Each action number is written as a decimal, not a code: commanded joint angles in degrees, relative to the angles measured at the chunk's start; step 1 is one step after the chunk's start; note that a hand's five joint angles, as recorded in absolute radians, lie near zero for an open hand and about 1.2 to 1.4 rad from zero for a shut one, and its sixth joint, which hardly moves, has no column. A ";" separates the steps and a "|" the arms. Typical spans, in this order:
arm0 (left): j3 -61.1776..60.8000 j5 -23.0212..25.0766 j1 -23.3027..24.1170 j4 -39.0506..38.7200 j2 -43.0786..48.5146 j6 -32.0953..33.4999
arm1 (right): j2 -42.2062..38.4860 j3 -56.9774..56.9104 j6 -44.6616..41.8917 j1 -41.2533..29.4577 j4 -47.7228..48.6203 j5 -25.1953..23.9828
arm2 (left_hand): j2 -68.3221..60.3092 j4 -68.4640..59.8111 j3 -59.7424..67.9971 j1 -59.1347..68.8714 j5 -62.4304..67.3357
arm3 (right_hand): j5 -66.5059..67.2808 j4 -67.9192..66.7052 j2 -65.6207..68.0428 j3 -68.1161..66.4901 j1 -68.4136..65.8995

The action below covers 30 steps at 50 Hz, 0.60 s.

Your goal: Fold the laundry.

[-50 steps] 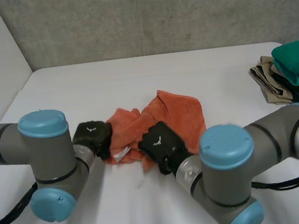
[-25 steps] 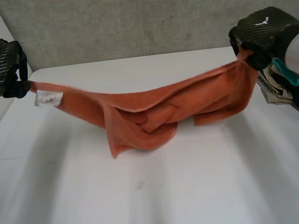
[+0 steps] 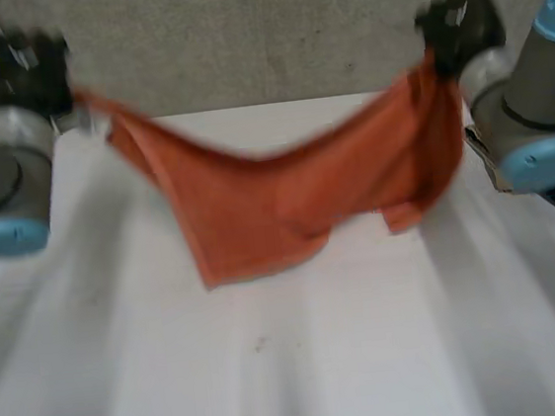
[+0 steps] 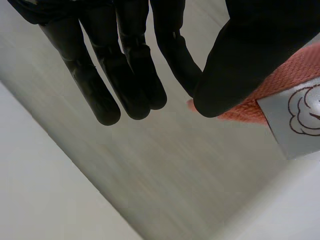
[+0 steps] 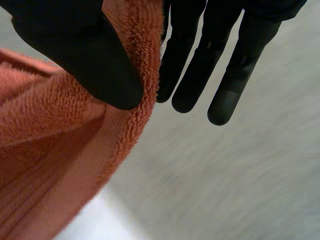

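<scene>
An orange towel (image 3: 286,197) hangs stretched in the air above the white table (image 3: 304,364), sagging in the middle with its lower part still bunched. My left hand (image 3: 27,73) is raised high at the far left and pinches the towel's corner with the white label (image 4: 297,117) between thumb (image 4: 250,55) and fingers. My right hand (image 3: 457,25) is raised high at the far right and pinches the opposite corner (image 5: 135,75) between its thumb (image 5: 90,55) and fingers.
A pile of other laundry (image 3: 496,160), beige and dark cloth, lies at the table's right edge behind my right arm. A grey wall (image 3: 259,31) stands behind the table.
Both hands took the towel from a crumpled heap on the table, drew apart and rose; over the last half second they lifted it higher, so it hangs above the table.
</scene>
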<state>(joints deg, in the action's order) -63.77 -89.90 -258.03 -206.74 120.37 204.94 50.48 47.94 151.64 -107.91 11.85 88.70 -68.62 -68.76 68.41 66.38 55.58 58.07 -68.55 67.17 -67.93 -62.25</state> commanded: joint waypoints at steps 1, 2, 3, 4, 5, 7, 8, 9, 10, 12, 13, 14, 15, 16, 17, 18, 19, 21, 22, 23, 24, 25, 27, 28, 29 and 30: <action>11.12 -0.71 -0.81 -9.21 -2.95 -4.11 | 3.49 -2.15 9.99 -0.46 25.84 1.75 | -11.38 -11.24 11.59 13.62 14.42 | 11.93 -11.45 12.83 -12.07 -17.75; 11.47 -0.88 -0.98 -8.69 -3.21 -4.46 | 3.75 -2.06 10.17 -0.37 26.64 1.66 | -11.38 -11.24 11.59 13.62 14.42 | 11.93 -11.45 12.83 -12.07 -17.75; 11.65 -0.97 -1.07 -7.99 -3.39 -4.90 | 3.93 -2.15 10.17 -0.19 26.74 1.48 | -11.38 -11.24 11.59 13.62 14.42 | 11.93 -11.45 12.83 -12.07 -17.75; 11.39 -0.80 -1.51 -6.50 -4.17 -5.68 | 4.10 -2.06 10.43 -0.02 26.13 1.04 | -11.38 -11.24 11.59 13.62 14.42 | 11.93 -11.45 12.83 -12.07 -17.75; 10.96 -0.71 -1.86 -5.53 -4.62 -6.13 | 4.10 -2.06 10.52 0.16 25.51 0.61 | -11.38 -11.24 11.59 13.62 14.42 | 11.93 -11.45 12.83 -12.07 -17.75; 9.20 -0.45 -2.39 -3.94 -5.50 -6.92 | 4.10 -1.71 10.87 0.33 24.02 -0.89 | -11.38 -11.24 11.59 13.62 14.42 | 11.93 -11.45 12.83 -12.07 -17.75; 6.76 0.07 -2.82 -2.63 -6.72 -7.79 | 4.02 -1.10 11.31 0.77 22.45 -2.55 | -11.38 -11.24 11.59 13.62 14.42 | 11.93 -11.45 12.83 -12.07 -17.75; 5.25 0.43 -3.00 -2.10 -7.43 -8.41 | 4.02 -0.57 11.57 1.12 21.47 -3.43 | -11.38 -11.24 11.59 13.62 14.42 | 11.93 -11.45 12.83 -12.07 -17.75; 3.41 0.87 -3.27 -1.65 -8.04 -8.85 | 4.10 -0.13 11.92 1.39 20.59 -4.31 | -11.38 -11.24 11.59 13.62 14.42 | 11.93 -11.45 12.83 -12.07 -17.75; -2.37 2.35 -3.70 -1.30 -9.62 -9.64 | 4.28 2.32 12.80 2.35 17.35 -7.29 | -11.38 -11.24 11.59 13.62 14.42 | 11.93 -11.45 12.83 -12.07 -17.75; -4.50 3.06 -3.88 -1.30 -10.07 -9.73 | 4.28 3.21 12.89 2.62 16.38 -8.35 | -11.38 -11.24 11.59 13.62 14.42 | 11.93 -11.45 12.83 -12.07 -17.75; -6.78 3.68 -3.88 -1.30 -10.51 -9.82 | 4.37 4.26 12.98 2.88 15.24 -9.41 | -11.38 -11.24 11.59 13.62 14.42 | 11.93 -11.45 12.83 -12.07 -17.75; -9.15 4.29 -3.97 -1.30 -10.86 -9.91 | 4.37 5.40 12.98 3.14 14.18 -10.55 | -11.38 -11.24 11.59 13.62 14.42 | 11.93 -11.45 12.83 -12.07 -17.75; -14.05 5.78 -4.15 -1.47 -11.30 -9.91 | 4.37 7.93 12.63 3.58 11.65 -12.82 | -11.38 -11.24 11.59 13.62 14.42 | 11.93 -11.45 12.83 -12.07 -17.75; -16.45 6.58 -4.23 -1.47 -11.39 -9.82 | 4.45 9.35 12.37 3.85 10.40 -13.98 | -11.38 -11.24 11.59 13.62 14.42 | 11.93 -11.45 12.83 -12.07 -17.75; -18.99 7.37 -4.32 -1.56 -11.48 -9.82 | 4.45 10.85 12.10 4.02 9.17 -15.21 | -11.38 -11.24 11.59 13.62 14.42 | 11.93 -11.45 12.83 -12.07 -17.75; -23.72 9.03 -4.32 -1.74 -11.30 -9.74 | 4.54 13.82 11.06 4.55 6.98 -17.83 | -11.38 -11.24 11.59 13.62 14.42 | 11.93 -11.45 12.83 -12.07 -17.75; -27.96 10.71 -4.24 -2.18 -10.86 -9.39 | 4.37 17.00 9.21 4.99 5.13 -20.57 | -11.38 -11.24 11.59 13.62 14.42 | 11.93 -11.45 12.83 -12.07 -17.75; -29.99 11.67 -4.32 -2.44 -10.51 -9.12 | 4.28 18.58 8.07 5.25 4.42 -21.89 | -11.38 -11.24 11.59 13.62 14.42 | 11.93 -11.45 12.83 -12.07 -17.75; -33.75 13.42 -4.41 -3.49 -9.64 -7.99 | 4.02 21.73 5.10 5.78 3.02 -24.16 | -11.38 -11.24 11.59 13.62 14.42 | 11.93 -11.45 12.83 -12.07 -17.75; -35.35 14.05 -4.58 -4.10 -9.02 -7.37 | 3.84 23.24 3.50 5.96 2.40 -24.97 | -11.38 -11.24 11.59 13.62 14.42 | 11.93 -11.45 12.83 -12.07 -17.75; -36.85 14.66 -4.85 -4.72 -8.49 -6.58 | 3.49 24.47 1.75 6.13 1.96 -25.76 | -11.38 -11.24 11.59 13.62 14.42 | 11.93 -11.45 12.83 -12.07 -17.75; -39.84 16.60 -5.55 -6.04 -6.91 -4.03 | 2.52 27.46 -3.44 6.49 0.72 -26.91 | -11.38 -11.24 11.59 13.62 14.42 | 11.93 -11.45 12.83 -12.07 -17.75; -40.72 17.04 -5.64 -6.39 -6.30 -3.07 | 2.35 27.99 -4.85 6.57 0.46 -26.82 | -11.38 -11.24 11.59 13.62 14.42 | 11.93 -11.45 12.83 -12.07 -17.75; -42.03 17.74 -5.99 -6.40 -5.60 -1.23 | 1.91 28.78 -7.65 7.01 -0.41 -26.47 | -11.38 -11.24 11.59 13.62 14.42 | 11.93 -11.45 12.83 -12.07 -17.75; -42.57 18.09 -6.08 -6.22 -5.24 -0.34 | 1.65 29.14 -8.37 7.19 -1.03 -26.30 | -11.38 -11.24 11.59 13.62 14.42 | 11.93 -11.45 12.83 -12.07 -17.75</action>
<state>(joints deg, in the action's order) -101.35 -74.80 -263.10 -211.54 112.10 199.06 53.69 72.94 152.12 -101.68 13.25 62.94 -68.64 -68.76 68.41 66.38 56.34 58.24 -68.57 67.18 -67.94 -62.25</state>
